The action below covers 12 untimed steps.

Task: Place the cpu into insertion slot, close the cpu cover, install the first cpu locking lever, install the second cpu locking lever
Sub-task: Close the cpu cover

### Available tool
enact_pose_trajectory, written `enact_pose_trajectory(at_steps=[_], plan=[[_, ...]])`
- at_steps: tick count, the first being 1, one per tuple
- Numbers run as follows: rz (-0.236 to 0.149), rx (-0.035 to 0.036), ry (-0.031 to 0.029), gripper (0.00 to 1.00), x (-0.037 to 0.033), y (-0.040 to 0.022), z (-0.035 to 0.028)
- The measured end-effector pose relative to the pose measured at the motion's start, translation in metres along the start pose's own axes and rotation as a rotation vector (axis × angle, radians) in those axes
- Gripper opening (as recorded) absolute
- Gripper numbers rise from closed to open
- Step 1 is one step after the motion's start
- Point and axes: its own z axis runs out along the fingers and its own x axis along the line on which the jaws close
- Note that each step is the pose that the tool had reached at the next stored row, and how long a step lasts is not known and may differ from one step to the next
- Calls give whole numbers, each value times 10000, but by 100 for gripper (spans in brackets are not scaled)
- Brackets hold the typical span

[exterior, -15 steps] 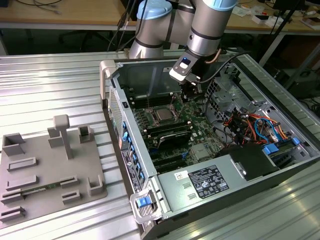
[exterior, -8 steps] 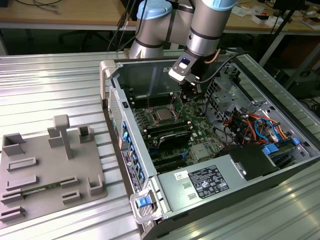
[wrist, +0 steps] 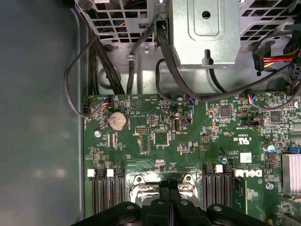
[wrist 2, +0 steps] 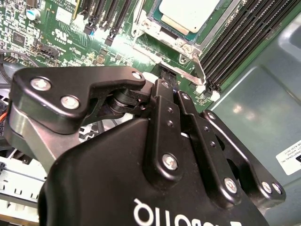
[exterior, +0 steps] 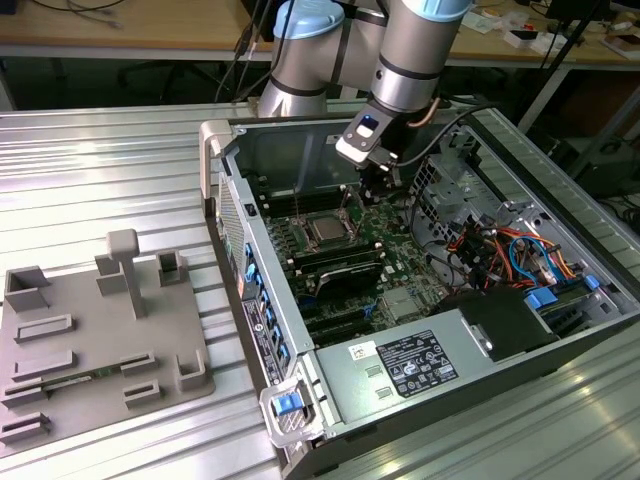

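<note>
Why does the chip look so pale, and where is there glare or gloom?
Second wrist view: bright light washes the cpu pale and spots reflect off the case wall. First wrist view: evenly lit board, dim case wall beside it. Exterior view: the ribbed table gleams.

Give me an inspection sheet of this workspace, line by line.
Surface: ribbed metal table carrying an open computer case.
Job's things: cpu seated in the insertion slot; cpu cover appears down around it; a silvery locking lever juts out beside the slot.
Clutter: grey fixture tray on the exterior view's left of the case.
Grippers: tool shut, low by that lever; contact cannot be told.
Cables: black cables beside the motherboard; coloured bundle inside the case.
Surroundings: wooden desk behind.
</note>
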Motion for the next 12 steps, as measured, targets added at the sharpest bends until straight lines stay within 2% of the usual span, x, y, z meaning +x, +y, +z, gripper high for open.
enact_pose_trajectory(at_steps=[12], plan=[[-1, 0, 1, 11, -1, -44, -2]])
